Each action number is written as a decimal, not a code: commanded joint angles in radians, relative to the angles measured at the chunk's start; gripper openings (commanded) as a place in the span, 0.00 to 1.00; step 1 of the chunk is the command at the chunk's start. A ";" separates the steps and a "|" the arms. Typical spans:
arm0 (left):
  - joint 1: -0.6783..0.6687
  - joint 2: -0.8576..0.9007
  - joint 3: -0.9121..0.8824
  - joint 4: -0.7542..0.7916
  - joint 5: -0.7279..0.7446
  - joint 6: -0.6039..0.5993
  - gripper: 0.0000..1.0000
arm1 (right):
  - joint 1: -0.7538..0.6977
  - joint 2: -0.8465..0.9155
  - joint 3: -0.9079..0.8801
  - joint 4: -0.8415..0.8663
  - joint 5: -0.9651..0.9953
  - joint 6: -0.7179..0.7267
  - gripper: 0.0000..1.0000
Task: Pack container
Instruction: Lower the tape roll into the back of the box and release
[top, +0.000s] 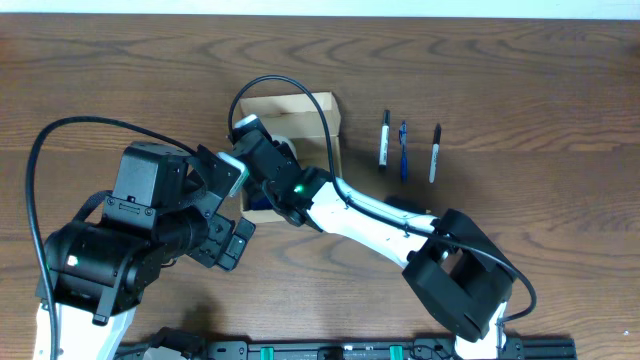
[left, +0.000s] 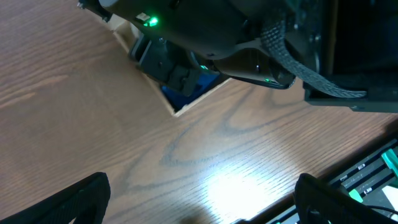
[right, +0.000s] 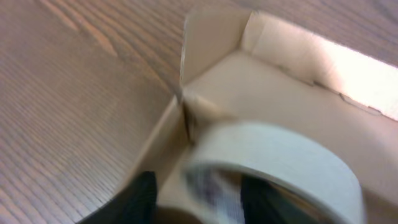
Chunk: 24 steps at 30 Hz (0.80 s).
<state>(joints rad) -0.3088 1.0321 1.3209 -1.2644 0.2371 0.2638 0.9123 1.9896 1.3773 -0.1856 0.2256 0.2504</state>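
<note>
The container (top: 290, 103) is a tan cardboard box, open at the top, in the middle of the table. My right gripper (top: 262, 150) reaches down into it. In the right wrist view a cream tape roll (right: 280, 155) shows blurred over the box floor (right: 280, 81). The right gripper (right: 202, 199) is open, with the roll's wall loose between its fingers and a gap beside the left finger (right: 140, 199). My left gripper (left: 202, 199) is wide open over bare wood just in front of the box corner (left: 180, 109), with nothing in it. Something blue (left: 177, 96) lies inside the box.
Three pens lie side by side to the right of the box: a black one (top: 384, 138), a blue one (top: 403, 150) and another black one (top: 434, 152). The left arm (top: 130, 230) fills the table's front left. A metal rail (left: 373, 171) runs along the front edge.
</note>
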 joint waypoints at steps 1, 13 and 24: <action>0.000 0.001 0.017 -0.004 0.007 0.013 0.95 | 0.005 0.014 0.010 0.003 0.011 0.007 0.52; 0.000 0.001 0.017 -0.004 0.007 0.013 0.95 | 0.005 -0.049 0.010 -0.043 0.010 -0.021 0.63; 0.000 0.001 0.017 -0.004 0.007 0.013 0.95 | -0.026 -0.239 0.010 -0.113 0.101 -0.100 0.69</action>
<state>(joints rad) -0.3088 1.0321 1.3209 -1.2644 0.2371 0.2638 0.9085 1.8069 1.3773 -0.2798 0.2695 0.1780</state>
